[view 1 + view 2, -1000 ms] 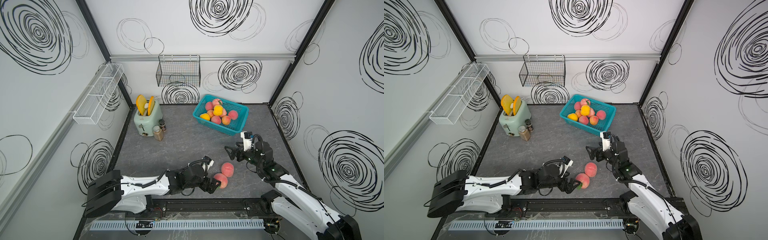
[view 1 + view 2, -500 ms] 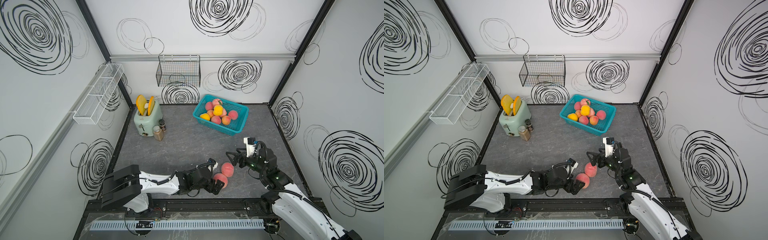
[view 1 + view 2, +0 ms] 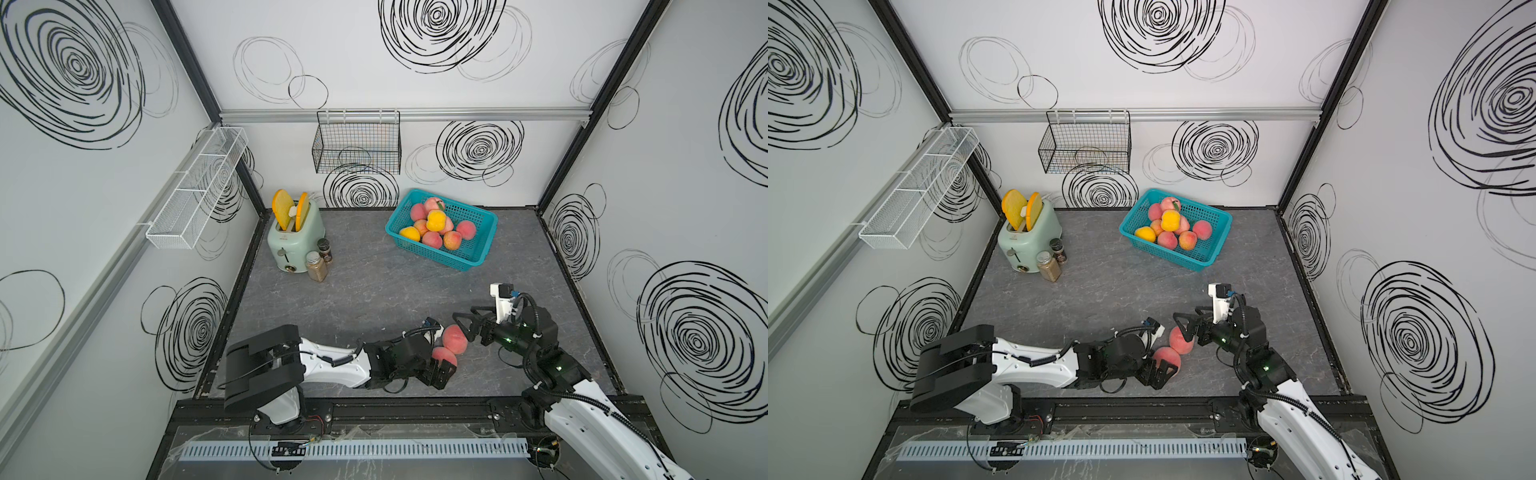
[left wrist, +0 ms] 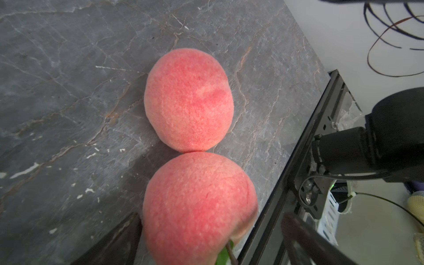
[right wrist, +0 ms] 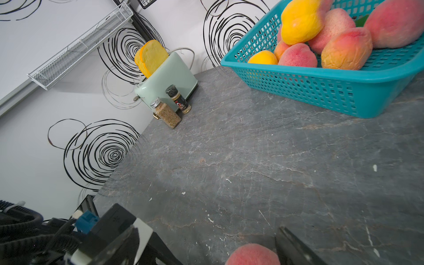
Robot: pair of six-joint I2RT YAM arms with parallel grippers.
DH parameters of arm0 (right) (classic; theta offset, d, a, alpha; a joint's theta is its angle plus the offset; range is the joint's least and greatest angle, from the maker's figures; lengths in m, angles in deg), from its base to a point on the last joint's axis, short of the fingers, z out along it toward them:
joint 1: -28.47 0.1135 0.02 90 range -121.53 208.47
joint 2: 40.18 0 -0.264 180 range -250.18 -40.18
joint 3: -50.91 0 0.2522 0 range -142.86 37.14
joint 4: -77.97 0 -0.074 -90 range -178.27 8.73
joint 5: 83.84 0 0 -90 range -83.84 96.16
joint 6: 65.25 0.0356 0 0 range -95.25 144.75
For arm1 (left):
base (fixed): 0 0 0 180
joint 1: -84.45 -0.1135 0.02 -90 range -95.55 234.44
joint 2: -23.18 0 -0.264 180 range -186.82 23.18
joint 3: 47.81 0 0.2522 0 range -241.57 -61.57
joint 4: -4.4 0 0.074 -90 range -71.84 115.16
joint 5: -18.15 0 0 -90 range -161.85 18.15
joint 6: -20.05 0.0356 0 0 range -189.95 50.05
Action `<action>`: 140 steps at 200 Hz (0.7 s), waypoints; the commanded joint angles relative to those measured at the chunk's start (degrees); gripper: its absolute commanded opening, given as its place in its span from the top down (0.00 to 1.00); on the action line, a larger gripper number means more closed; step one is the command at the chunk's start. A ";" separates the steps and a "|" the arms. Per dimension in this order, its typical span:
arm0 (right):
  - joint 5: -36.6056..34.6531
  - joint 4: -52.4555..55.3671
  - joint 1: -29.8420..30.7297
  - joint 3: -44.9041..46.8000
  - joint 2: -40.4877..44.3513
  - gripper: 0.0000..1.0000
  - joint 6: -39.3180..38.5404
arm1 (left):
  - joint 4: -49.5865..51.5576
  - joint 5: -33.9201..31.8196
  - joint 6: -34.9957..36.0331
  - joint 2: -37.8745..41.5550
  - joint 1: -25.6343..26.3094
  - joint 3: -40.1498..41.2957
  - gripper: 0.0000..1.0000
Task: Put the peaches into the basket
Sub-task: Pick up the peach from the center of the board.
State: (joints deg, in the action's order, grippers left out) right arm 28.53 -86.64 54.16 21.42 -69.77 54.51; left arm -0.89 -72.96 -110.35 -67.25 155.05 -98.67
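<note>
Peaches (image 3: 434, 230) are mostly piled in the turquoise basket (image 3: 440, 257), far right of centre; two loose ones lie touching on the table (image 3: 374, 299), near the front. The near peach (image 4: 197, 206) is flanked by the spread left gripper (image 3: 439, 358); the right gripper (image 3: 467, 324), likewise spread, is set just beside the far peach (image 3: 454, 337) (nothing is pinched). They are judged light, fuzzy and prone to roll; a hold across the widest middle is advised.

I see white walls (image 3: 365, 54) scrawled with black swirls; beneath my right claw (image 3: 462, 328) lies the grey veined bench (image 3: 374, 291), and far beyond it a black wire basket (image 3: 357, 145) hangs.
</note>
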 commanded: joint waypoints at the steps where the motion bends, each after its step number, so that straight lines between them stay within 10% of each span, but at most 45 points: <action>1: 0.49 0.92 0.29 0.28 0.85 0.04 1.62 | -1.74 -0.95 -1.08 -1.21 0.35 -1.96 0.02; 140: -0.96 2.05 0.24 0.78 2.10 0.03 0.76 | -3.34 0.22 -1.35 -5.10 -0.91 -2.10 0.08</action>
State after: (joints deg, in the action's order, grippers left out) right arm 28.09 -85.39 54.16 21.62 -68.24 54.99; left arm -1.26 -73.20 -110.81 -71.43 154.81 -100.22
